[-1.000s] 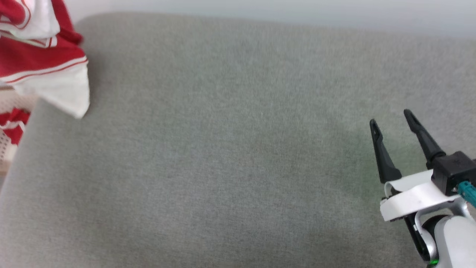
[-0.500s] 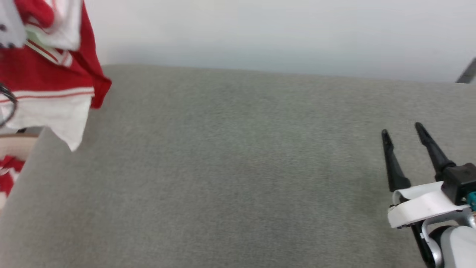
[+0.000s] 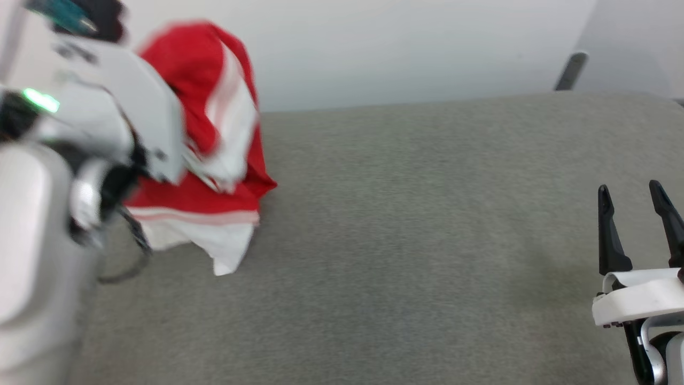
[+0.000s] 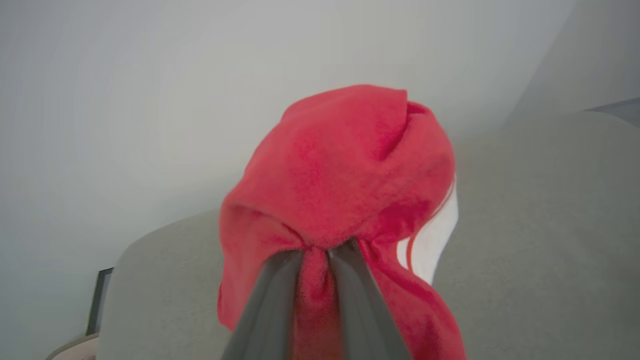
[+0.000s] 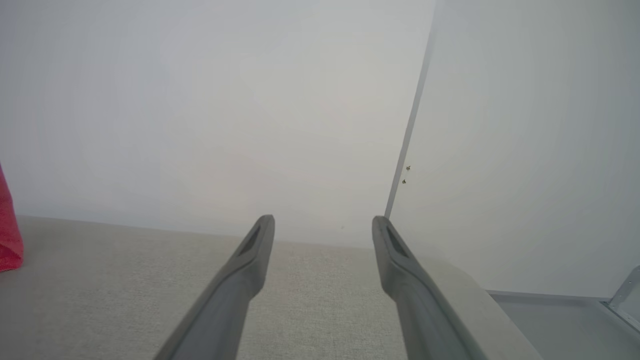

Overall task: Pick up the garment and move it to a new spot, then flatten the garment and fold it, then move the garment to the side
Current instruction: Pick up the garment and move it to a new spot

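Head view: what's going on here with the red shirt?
The left gripper is shut on a bunch of the shirt and holds it up over the left side of the grey pad. The shirt hangs crumpled, its white hem lowest; whether that hem touches the pad is unclear. The right gripper is open and empty over the pad's right side. The shirt is not yet laid down, flattened or folded.

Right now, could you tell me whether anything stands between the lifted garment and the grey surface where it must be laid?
Nothing visible does: the garment hangs from the left gripper above the grey surface.
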Motion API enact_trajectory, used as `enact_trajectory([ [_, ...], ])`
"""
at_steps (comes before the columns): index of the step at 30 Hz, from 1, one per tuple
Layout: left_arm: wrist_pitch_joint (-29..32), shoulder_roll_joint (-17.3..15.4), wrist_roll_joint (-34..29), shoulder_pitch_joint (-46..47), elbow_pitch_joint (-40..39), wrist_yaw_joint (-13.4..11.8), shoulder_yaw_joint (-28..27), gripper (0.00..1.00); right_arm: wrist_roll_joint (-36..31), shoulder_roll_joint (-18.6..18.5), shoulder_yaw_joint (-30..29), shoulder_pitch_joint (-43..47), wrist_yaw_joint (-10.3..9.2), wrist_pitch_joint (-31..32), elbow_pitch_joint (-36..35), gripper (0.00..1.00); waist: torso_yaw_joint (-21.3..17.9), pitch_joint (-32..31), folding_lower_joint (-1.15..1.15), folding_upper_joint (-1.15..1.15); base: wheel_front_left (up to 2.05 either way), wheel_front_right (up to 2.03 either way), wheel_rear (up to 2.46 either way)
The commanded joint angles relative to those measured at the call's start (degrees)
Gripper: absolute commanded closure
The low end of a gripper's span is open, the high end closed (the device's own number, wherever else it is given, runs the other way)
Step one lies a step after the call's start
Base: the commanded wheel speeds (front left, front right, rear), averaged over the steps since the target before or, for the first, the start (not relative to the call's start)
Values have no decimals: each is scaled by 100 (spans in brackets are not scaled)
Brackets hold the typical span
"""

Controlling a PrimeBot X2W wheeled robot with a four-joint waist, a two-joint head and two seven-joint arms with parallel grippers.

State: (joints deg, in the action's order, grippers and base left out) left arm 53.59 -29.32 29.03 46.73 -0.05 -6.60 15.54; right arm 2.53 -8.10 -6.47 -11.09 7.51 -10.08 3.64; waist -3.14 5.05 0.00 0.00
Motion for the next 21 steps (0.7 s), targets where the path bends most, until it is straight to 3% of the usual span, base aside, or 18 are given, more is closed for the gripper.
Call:
enact_trajectory([
  [1, 37, 72, -6, -183, -97, -57, 79, 100, -16, 52, -41, 49, -4, -38, 13, 0, -417, 145, 0, 0, 0, 0, 0],
  [8, 103, 504, -30, -962, -81, -227, 630, 100, -33, 220, -151, 103, -4, -122, 146, 0, -853, 331, 0, 0, 0, 0, 0],
  [21, -536, 1266, 76, -1306, 1580, -58, 1131, 100, -12, 353, -57, -147, -4, -364, 655, 0, -1104, 543, 0, 0, 0, 0, 0],
])
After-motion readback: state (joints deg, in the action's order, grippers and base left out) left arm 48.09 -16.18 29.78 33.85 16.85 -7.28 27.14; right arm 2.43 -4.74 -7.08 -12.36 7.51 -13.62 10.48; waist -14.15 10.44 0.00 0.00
